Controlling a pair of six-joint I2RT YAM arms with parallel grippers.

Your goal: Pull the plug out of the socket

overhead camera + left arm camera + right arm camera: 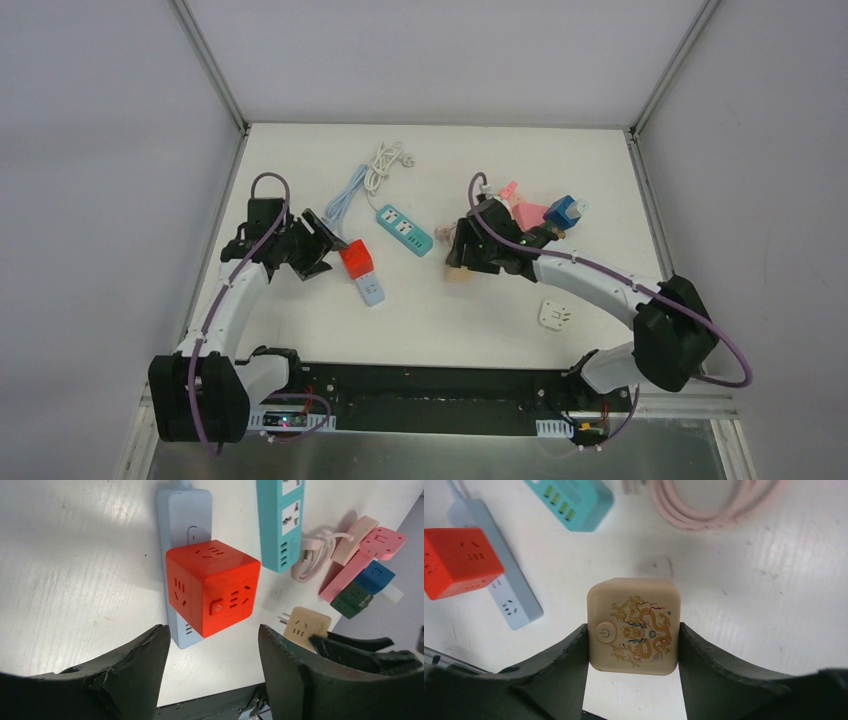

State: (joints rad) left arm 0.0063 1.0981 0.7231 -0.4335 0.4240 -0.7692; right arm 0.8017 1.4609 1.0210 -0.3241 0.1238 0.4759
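A red cube plug (355, 258) sits plugged into a light blue power strip (372, 290) on the white table. In the left wrist view the red cube (212, 590) stands on the strip (185, 520), just ahead of my left gripper (212, 630), which is open and empty with its jaws wider than the cube. My left gripper (322, 243) is right beside the cube's left side. My right gripper (633, 626) is shut on a beige cube plug with a dragon print (634, 625), in no socket; its prongs show in the left wrist view (306, 624). It is right of centre (460, 268).
A teal power strip (405, 229) lies between the arms, with a white coiled cable (385, 165) behind it. A pink strip (525, 212), a blue cube (563, 212) and a dark green cube (352, 600) cluster behind the right gripper. A white adapter (554, 316) lies near front right.
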